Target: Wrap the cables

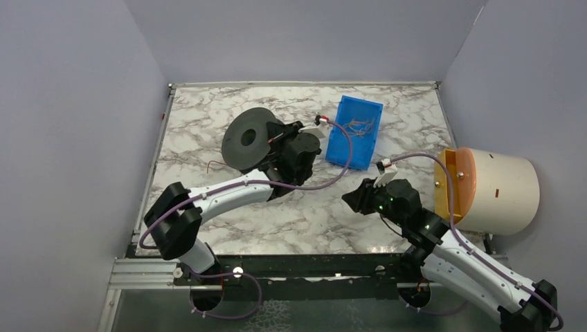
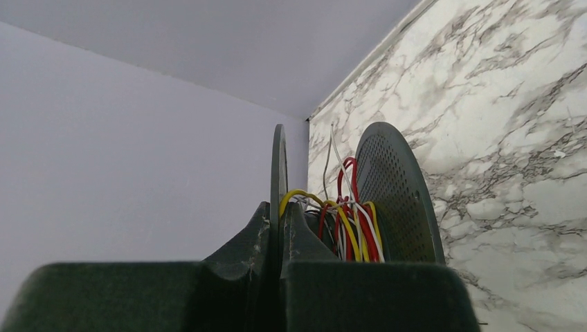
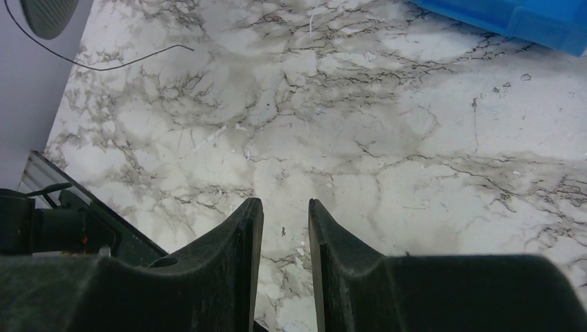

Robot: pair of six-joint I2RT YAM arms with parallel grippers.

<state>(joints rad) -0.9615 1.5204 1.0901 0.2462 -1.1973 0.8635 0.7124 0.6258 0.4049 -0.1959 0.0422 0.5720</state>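
A black spool (image 1: pixel 248 138) is held up in the air by my left gripper, above the left middle of the marble table. In the left wrist view, red, yellow and white cables (image 2: pixel 349 225) are wound between its two flanges. My left gripper (image 1: pixel 279 140) is shut on the thin near flange (image 2: pixel 278 162), which sits between the fingertips (image 2: pixel 280 216). The perforated far flange (image 2: pixel 394 187) is to the right. A thin loose wire (image 1: pixel 218 164) end hangs from the spool, out to its left. My right gripper (image 1: pixel 353 199) hangs open and empty above bare marble (image 3: pixel 285 207).
A blue bin (image 1: pixel 342 149) holding several thin wires stands behind the right gripper and shows in the right wrist view (image 3: pixel 526 17). A cream cylinder with an orange face (image 1: pixel 498 190) sits at the table's right edge. Grey walls close in the table.
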